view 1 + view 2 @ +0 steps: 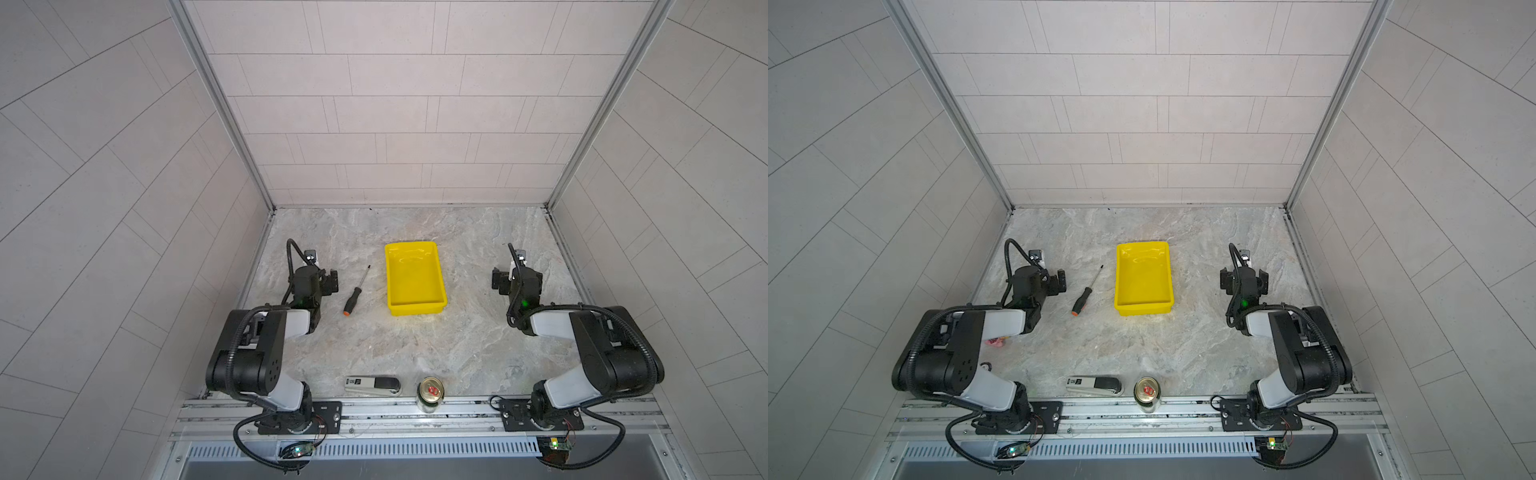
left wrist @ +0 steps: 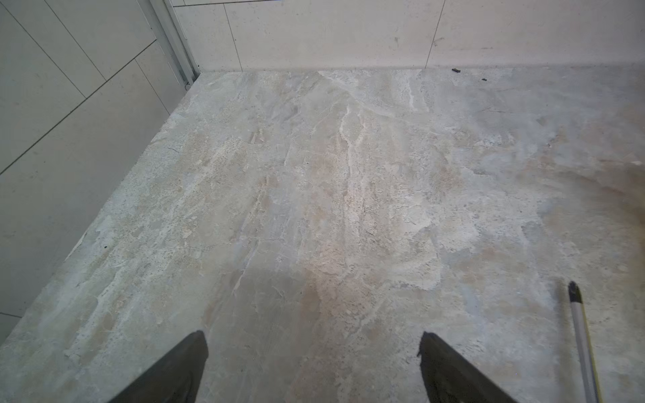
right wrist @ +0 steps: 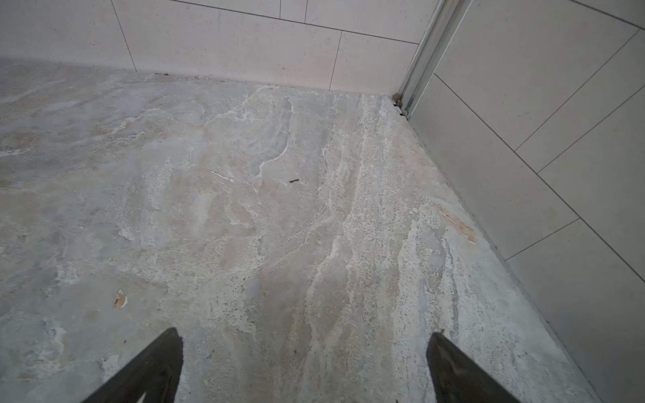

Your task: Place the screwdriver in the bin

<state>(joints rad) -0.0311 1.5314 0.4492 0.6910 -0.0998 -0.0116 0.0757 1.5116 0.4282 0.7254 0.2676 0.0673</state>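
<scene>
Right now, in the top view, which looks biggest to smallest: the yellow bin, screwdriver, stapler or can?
1. the bin
2. the stapler, as long as the screwdriver but thicker
3. the screwdriver and the can: unsure; one is longer, one bulkier and nearer the camera

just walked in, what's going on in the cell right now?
Nothing is held. The left gripper and right gripper are both open over bare table, each on its own side. The screwdriver lies flat between the left gripper and the yellow bin, apart from both. The bin is empty, so the pick has not started. A stapler and a can sit at the near edge, away from both arms.
</scene>
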